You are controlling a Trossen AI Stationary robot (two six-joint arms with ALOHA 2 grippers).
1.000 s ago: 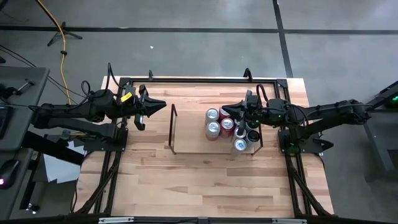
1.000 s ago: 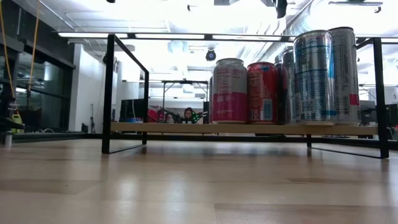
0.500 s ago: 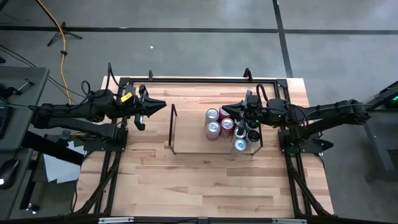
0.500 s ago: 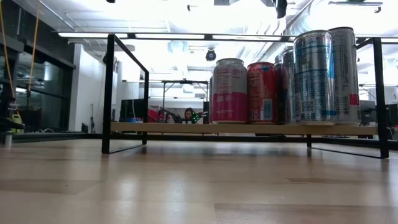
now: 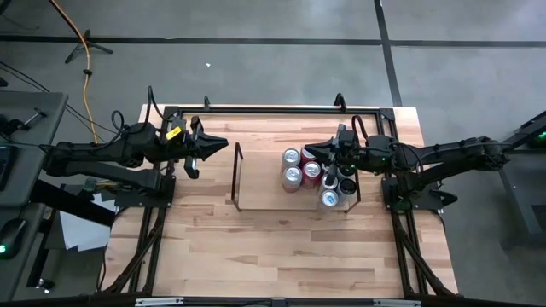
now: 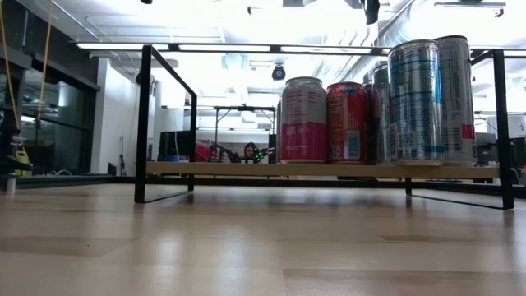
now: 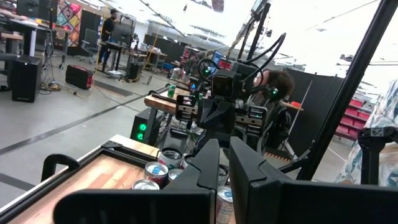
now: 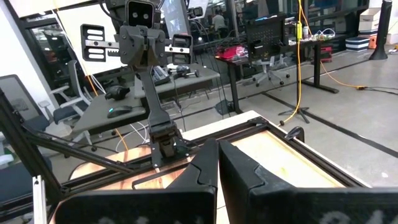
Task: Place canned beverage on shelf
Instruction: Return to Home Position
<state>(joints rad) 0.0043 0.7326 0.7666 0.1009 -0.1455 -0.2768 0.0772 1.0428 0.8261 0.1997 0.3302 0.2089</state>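
Observation:
The shelf (image 5: 236, 175) is a low black rod rack with a wooden board (image 6: 238, 168), standing mid-table. Several cans (image 5: 293, 176) stand upright on its right half, among them a pink-and-white can (image 6: 303, 119), a red can (image 6: 347, 122) and a tall blue can (image 6: 415, 99). My right gripper (image 5: 309, 152) is shut and empty, above the cans at the shelf's far right; the low view does not show it. My left gripper (image 5: 222, 144) is shut and empty, held above the table left of the shelf and pointing at it. Some cans also show in the left wrist view (image 7: 155, 171).
A larger black rail frame (image 5: 273, 111) runs along the table's edges. The shelf's left half (image 5: 260, 179) is bare board. Bare wooden table (image 5: 273, 247) lies on the near side of the shelf. A person (image 6: 246, 152) sits in the room beyond.

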